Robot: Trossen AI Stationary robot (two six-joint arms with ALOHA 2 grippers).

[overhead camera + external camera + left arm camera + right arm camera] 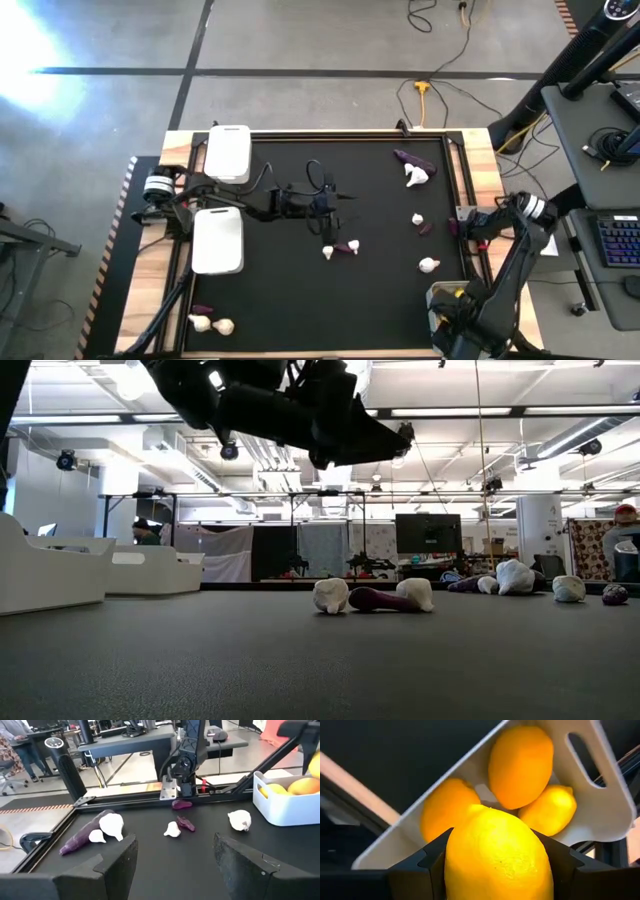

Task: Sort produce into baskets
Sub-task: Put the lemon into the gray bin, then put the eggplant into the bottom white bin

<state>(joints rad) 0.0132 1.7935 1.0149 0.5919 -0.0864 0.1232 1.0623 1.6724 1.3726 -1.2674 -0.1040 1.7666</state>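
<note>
Right arm clamped on a lemon, hanging right over the fruit basket

The lemon [497, 855] looks light, hard and slick (rounded, so grip it across the middle); right gripper [497, 865] is clamped on it above the white basket [600, 815] at the table's near right corner. Left gripper [172, 857] hovers mid-table, jaws apart and empty, near a garlic bulb [328, 252] and eggplant [346, 247].
</note>
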